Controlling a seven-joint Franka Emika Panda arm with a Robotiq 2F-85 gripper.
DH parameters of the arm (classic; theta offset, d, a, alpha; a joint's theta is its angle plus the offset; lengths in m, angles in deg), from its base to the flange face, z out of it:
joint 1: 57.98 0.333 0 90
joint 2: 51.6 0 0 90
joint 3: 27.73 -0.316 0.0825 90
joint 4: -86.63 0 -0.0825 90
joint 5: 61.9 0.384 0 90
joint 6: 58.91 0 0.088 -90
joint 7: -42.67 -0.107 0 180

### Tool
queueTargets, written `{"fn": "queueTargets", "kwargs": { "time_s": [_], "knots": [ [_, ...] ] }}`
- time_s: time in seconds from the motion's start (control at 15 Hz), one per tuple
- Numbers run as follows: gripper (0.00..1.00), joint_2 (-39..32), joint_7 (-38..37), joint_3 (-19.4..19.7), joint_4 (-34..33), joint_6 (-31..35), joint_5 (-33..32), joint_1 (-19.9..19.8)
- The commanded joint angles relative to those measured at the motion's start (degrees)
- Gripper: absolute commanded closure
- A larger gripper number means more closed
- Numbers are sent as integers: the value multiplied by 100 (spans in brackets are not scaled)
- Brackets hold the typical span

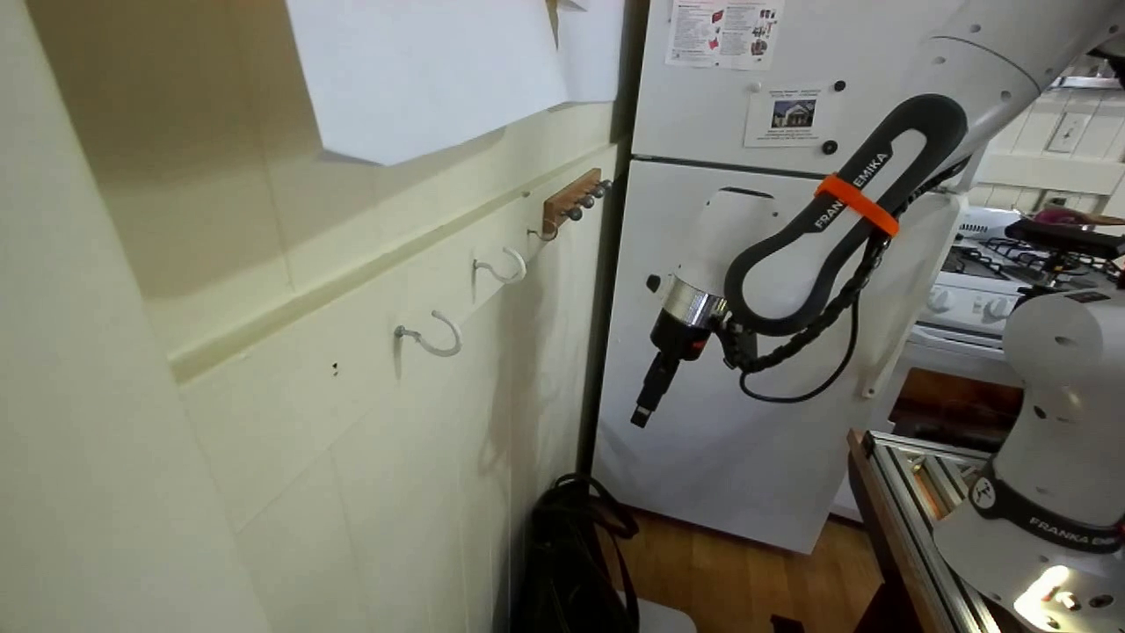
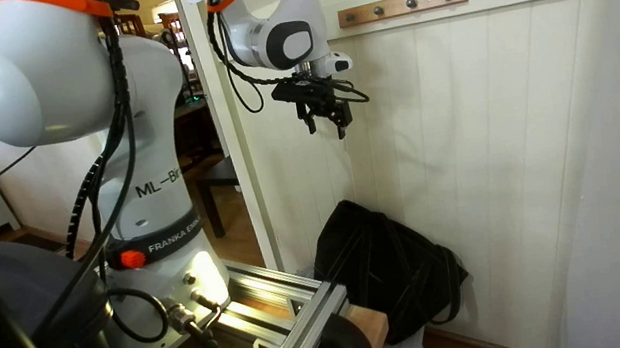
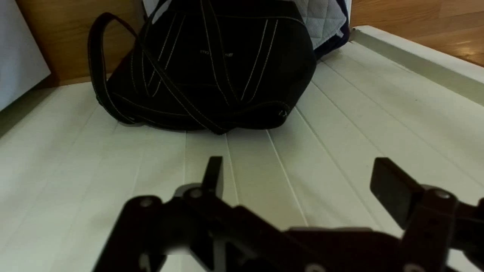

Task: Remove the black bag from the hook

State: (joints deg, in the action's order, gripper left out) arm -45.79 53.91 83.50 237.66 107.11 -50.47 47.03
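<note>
Wrist view shows the jaws apart, holding nothing. In an exterior view the black bag (image 2: pixel 384 273) sits by the wall (image 2: pixel 480 132), off the wooden hook (image 2: pixel 396 6), below and slightly right of them, its length slanting down rightward.

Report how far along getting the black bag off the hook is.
Looks done: the black bag slumps low by the wall, and nothing hangs on the wooden hook rail in an exterior view.
In hand: nothing; the jaws stand open and empty, above and apart from the bag.
Left: probably nothing for the removal itself; at most, moving the jaws away.
</note>
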Motion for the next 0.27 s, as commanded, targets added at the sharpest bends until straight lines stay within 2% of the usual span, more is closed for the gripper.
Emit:
{"fn": "queueTargets", "kwargs": {
  "time_s": [0.0, 0.2],
  "knots": [
    [0, -15, 7, -7, 16, 0, 2, -20],
    [0, -46, 8, -24, 46, 0, 6, -26]
  ]
}}
